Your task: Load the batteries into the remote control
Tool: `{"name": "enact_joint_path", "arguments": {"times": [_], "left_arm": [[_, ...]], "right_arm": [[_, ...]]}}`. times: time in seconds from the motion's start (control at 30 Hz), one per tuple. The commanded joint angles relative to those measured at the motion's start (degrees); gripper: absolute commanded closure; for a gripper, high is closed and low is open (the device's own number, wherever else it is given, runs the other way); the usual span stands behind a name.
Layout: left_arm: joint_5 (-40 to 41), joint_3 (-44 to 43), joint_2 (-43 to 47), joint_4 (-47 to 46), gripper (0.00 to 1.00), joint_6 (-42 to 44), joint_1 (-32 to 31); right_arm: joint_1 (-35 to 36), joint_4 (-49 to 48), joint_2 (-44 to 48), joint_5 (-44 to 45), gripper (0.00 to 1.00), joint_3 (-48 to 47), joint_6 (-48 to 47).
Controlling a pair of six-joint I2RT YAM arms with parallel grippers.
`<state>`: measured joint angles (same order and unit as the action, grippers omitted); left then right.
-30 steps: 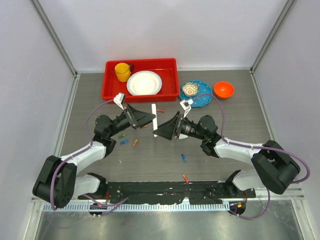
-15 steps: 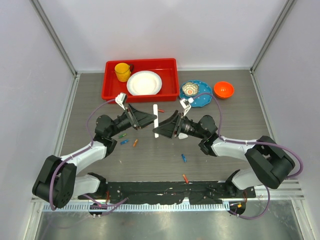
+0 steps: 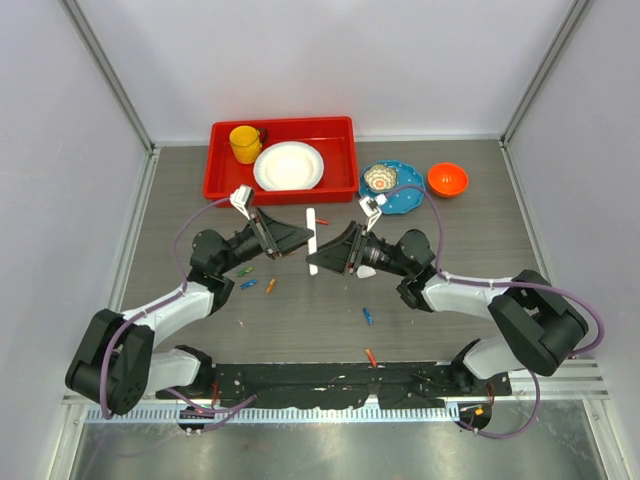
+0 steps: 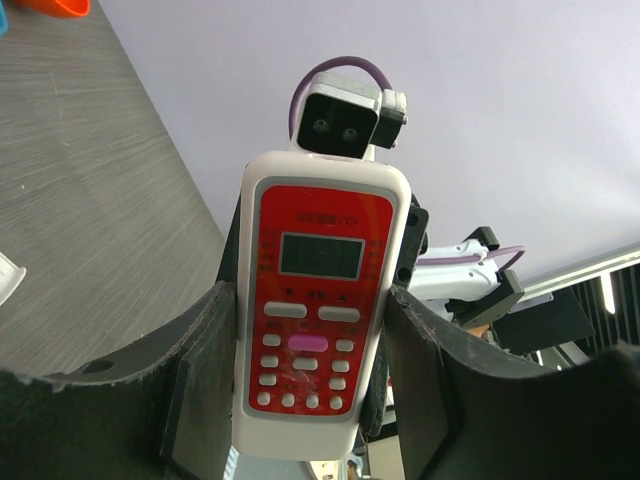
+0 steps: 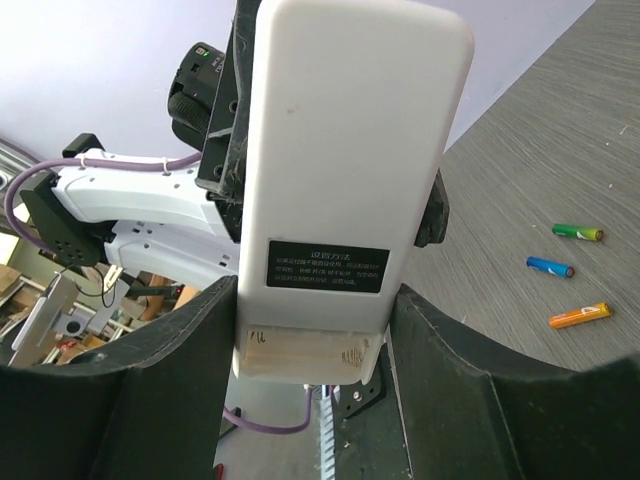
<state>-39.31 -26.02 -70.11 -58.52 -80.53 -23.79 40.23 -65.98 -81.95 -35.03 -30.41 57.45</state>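
Where the arms meet in the overhead view, a small flat white remote control [image 3: 312, 218] sits between left claw [image 3: 306, 238] and right claw [image 3: 318, 260]; coloured cylindrical batteries [image 3: 270, 285] lie scattered on the grey table [image 3: 300, 320]. Left wrist view: left claw [image 4: 310, 340] clamped on the remote's sides. Right wrist view: right claw [image 5: 312, 340] flanks its plain back; I cannot tell whether it grips.

Red tray [image 3: 340, 160] with yellow mug [image 3: 244, 143], white plate [image 3: 289, 166] — alongside, blue dish [image 3: 405, 199], orange bowl [image 3: 447, 179].
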Motion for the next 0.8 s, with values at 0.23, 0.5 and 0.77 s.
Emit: {"name": "enact_joint_path", "arguments": {"times": [0.23,0.5,0.77], "left_arm": [[4.9,-6.0,8.8,24.0,0.00,11.3,1.3],[22.2,-14.8,12.5,57.6,0.00,26.8,-1.6],[26.9,-13.8,14.9,57.0,0.00,26.4,-7.2]], "right_arm": [[1.5,42.6,16.5,5.4,0.99,-6.9,-23.8],[17.2,86.5,12.7,57.0,0.99,-22.8,-44.3],[18.7,89.3,12.3,61.0,0.99,-25.5,-45.8]]}}
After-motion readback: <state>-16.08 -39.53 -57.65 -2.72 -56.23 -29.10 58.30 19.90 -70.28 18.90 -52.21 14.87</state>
